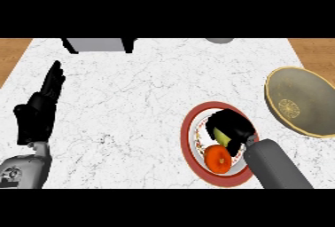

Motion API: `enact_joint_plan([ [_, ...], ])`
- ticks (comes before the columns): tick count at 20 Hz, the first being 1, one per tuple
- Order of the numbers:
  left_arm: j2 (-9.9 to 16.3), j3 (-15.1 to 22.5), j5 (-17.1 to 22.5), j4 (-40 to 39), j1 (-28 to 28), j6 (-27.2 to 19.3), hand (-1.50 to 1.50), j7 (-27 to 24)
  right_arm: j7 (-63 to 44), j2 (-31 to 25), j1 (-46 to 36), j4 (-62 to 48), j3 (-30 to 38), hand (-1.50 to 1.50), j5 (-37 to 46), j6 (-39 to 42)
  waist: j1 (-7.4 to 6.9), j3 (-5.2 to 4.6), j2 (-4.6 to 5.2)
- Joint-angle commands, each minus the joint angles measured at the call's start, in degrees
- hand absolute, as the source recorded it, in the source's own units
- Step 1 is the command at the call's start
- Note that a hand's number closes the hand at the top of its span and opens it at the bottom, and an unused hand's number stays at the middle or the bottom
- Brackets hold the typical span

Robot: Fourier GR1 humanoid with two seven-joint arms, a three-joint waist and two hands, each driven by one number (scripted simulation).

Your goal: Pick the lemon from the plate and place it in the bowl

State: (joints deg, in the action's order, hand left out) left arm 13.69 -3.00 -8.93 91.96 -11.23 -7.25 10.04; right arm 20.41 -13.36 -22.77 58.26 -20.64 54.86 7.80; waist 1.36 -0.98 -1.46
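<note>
White marble counter (144, 88): at lower right the right hand (229, 124) curls round the lemon (224, 137) on the red-rimmed plate (189, 133), bowl (297, 88) at right; left hand (39, 106) rests open, fingers straight, at left.

Before me the white marbled counter (144, 97) meets wood flooring (13, 51) at both sides. A grey box (98, 44) sits at its far edge, left of centre; a grey rounded thing (220, 40) further right.
</note>
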Motion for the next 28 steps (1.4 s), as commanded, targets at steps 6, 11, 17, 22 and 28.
enact_joint_plan([
  [6, 0.77, -2.06, -0.58, 0.28, 2.28, -1.41, 0.00, -0.40, -0.66, 0.15, 26.39, 20.98, -14.60, 1.50, 4.16, -0.18, 3.38, 0.74, 0.00],
  [11, 0.93, -2.28, 0.67, 2.47, 2.96, -0.48, 0.00, 1.29, -1.43, -2.38, 39.14, 38.73, -13.53, 1.50, -2.09, -1.53, 3.86, 0.81, 0.04],
  [17, -0.35, -0.83, -0.71, 2.67, 2.94, -1.46, 0.00, 0.72, -1.83, -6.24, 53.81, 62.81, -9.71, 1.50, -11.71, -4.16, 3.53, 0.87, 0.65],
  [22, 0.38, -0.86, -0.46, 3.76, 3.41, -0.25, 0.00, -0.69, -6.73, -11.09, 64.94, 78.45, -0.49, 1.50, -14.92, -6.37, 1.08, 0.94, 1.07],
  [28, -1.31, 1.25, -1.75, 2.95, 0.34, -0.46, 0.00, 1.69, -12.23, -8.90, 59.64, 80.17, 13.25, 1.50, -27.69, -2.11, -0.79, 1.00, 1.49],
])
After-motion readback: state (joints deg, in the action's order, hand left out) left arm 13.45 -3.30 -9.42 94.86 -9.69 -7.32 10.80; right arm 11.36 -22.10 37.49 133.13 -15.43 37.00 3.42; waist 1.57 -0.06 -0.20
